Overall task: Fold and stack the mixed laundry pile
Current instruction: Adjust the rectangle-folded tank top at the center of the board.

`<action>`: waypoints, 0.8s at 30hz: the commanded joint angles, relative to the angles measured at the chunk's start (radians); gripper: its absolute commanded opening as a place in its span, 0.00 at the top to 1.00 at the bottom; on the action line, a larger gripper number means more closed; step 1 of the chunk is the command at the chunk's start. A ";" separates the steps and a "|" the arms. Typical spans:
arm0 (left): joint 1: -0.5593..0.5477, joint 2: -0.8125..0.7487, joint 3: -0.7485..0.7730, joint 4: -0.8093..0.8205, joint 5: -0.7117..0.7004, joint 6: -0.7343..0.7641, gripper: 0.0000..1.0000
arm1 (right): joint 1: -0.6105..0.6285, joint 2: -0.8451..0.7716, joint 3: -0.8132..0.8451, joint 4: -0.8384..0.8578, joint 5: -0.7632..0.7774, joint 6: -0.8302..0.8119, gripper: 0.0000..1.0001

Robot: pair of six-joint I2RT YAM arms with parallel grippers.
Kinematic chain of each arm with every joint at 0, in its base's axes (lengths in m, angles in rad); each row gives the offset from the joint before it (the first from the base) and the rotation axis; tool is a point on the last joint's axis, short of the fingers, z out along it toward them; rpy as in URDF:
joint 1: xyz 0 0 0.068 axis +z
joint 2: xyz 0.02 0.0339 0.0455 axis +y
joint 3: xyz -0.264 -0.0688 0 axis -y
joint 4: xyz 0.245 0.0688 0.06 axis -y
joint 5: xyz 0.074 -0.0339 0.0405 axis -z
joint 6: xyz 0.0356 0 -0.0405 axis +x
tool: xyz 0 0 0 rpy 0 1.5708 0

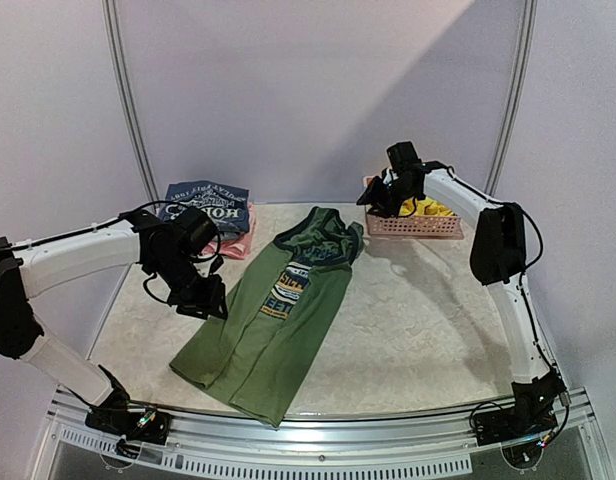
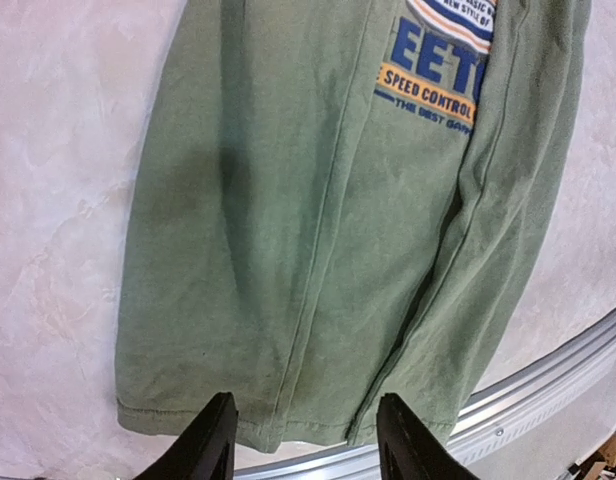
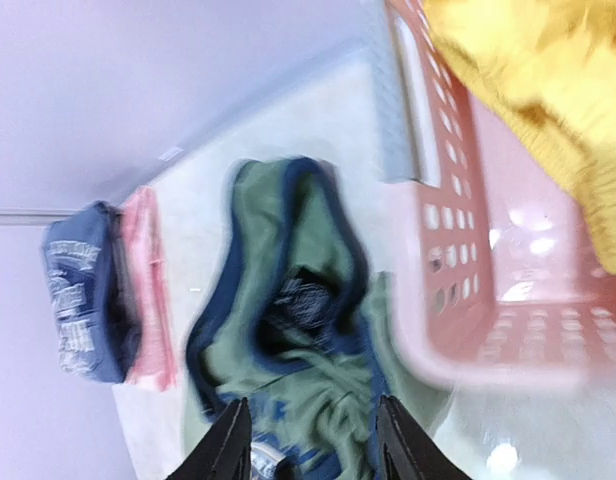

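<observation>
We count four soft garments in all: one olive-green sleeveless shirt (image 1: pixel 273 325) with dark trim, one pair of bright yellow shorts (image 1: pixel 435 209), one dark blue printed shirt (image 1: pixel 208 203), folded, and one pink folded garment (image 1: pixel 240 245) beneath it. We find one pink plastic lattice basket (image 1: pixel 413 227) and one pale mottled table (image 1: pixel 418 320). We also count two white and black robot arms, the left arm (image 1: pixel 73 255) and the right arm (image 1: pixel 498 245).
</observation>
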 commanded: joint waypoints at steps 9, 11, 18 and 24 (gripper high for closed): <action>0.068 -0.089 -0.062 -0.077 -0.038 0.040 0.47 | 0.203 -0.498 -0.496 -0.163 0.162 -0.077 0.49; 0.078 -0.097 -0.080 -0.079 -0.038 0.036 0.46 | 0.266 -0.575 -0.606 -0.149 0.192 -0.037 0.48; 0.109 -0.150 -0.168 -0.082 -0.098 -0.036 0.46 | 0.451 -0.787 -0.921 -0.132 0.226 0.073 0.45; 0.170 -0.192 -0.249 -0.060 -0.106 -0.112 0.50 | 0.560 -0.922 -1.158 -0.048 0.202 0.177 0.44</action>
